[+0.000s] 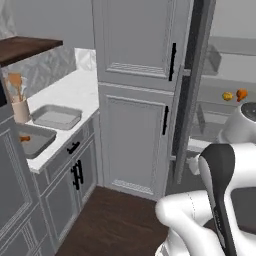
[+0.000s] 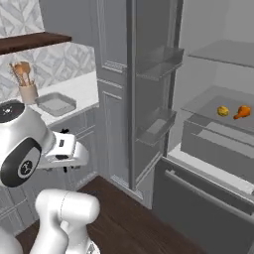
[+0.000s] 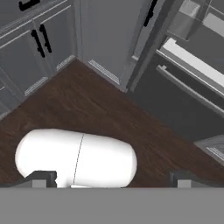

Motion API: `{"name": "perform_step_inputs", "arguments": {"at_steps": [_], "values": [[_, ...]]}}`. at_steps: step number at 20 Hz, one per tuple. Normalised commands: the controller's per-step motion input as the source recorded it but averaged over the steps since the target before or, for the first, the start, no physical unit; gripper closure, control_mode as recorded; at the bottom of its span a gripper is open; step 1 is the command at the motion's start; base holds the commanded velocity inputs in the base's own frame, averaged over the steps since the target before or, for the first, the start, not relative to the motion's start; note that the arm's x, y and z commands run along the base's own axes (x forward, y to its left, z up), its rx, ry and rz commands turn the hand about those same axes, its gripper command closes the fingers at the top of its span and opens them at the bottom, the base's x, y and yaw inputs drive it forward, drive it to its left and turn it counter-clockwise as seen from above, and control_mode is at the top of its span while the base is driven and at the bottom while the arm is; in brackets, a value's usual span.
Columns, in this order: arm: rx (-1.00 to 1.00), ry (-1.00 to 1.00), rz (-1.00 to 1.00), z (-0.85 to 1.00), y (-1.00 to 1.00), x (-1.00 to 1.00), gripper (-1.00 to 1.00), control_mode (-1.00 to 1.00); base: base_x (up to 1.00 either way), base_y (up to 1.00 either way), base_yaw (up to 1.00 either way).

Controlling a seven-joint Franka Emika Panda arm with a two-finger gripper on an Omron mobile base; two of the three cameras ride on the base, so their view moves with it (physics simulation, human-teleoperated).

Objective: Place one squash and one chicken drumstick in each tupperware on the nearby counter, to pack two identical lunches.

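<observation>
Small yellow squash (image 2: 223, 111) just beside orange chicken drumstick (image 2: 242, 112) on far-right fridge shelf (image 2: 208, 101), two grey tupperware trays (image 1: 56, 117) on left white marble counter (image 1: 75, 90), gripper (image 3: 111, 179) fingers apart, empty.

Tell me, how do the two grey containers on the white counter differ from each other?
The far tupperware lies beside the utensil holder and looks empty; the near tupperware lies closer to the counter end and holds a small orange item. The far one shows whole, while the near one is partly cut off by the cabinet in front. Both are shallow, grey, rectangular and uncovered.
</observation>
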Motion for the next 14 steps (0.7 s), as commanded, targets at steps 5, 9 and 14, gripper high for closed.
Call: {"name": "perform_step_inputs", "arguments": {"at_steps": [5,9,14], "values": [[0.0,0.0,0.0,0.0,0.0,0.0,-1.0,1.0,-0.02,-0.1,-0.85],[0.0,0.0,0.0,0.0,0.0,0.0,-1.0,1.0,0.17,-0.45,-0.74],[0.0,0.0,0.0,0.0,0.0,0.0,-1.0,1.0,0.39,-0.19,-0.19]]}}
